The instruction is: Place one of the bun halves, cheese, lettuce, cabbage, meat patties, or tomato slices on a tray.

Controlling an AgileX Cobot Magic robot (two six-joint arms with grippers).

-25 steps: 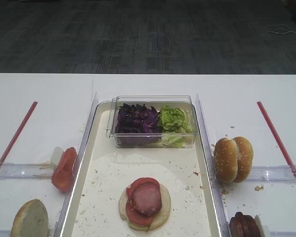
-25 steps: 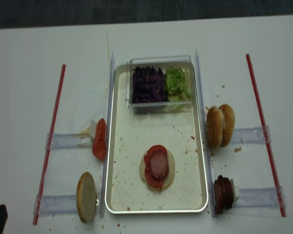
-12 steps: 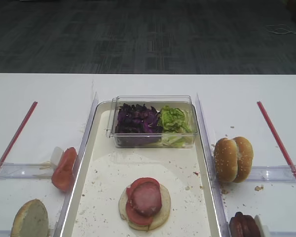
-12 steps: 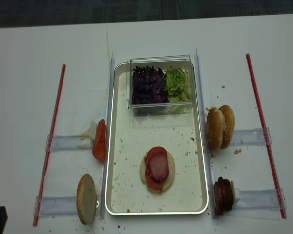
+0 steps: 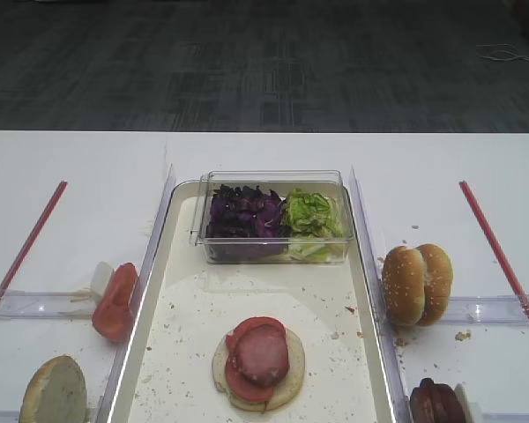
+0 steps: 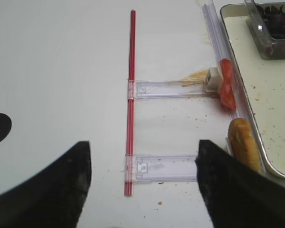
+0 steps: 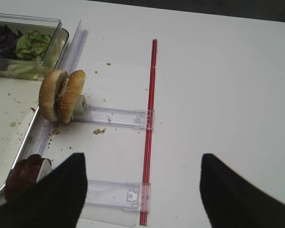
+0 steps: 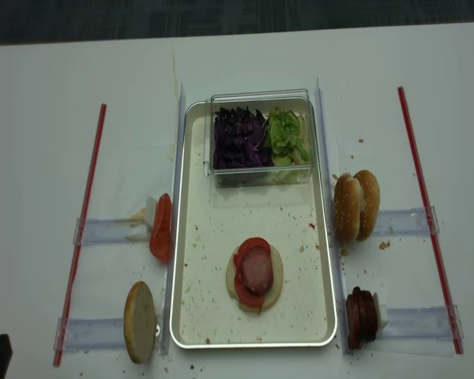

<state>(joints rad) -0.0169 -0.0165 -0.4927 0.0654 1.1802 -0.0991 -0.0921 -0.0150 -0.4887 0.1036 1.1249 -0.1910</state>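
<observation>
With a bun half, tomato slice and meat patty [image 8: 255, 268] stacked low-centre on the tray [image 8: 191, 237], both claws, right [image 7: 142, 190] and left [image 6: 142, 190], are held apart over the bench, so another ingredient must next be chosen.

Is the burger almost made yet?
Started: on the tray a flat bun half carries tomato slices and a meat patty. In hand: nothing; both sets of fingers are open and empty. Left: lettuce, cabbage and the seeded buns.
</observation>
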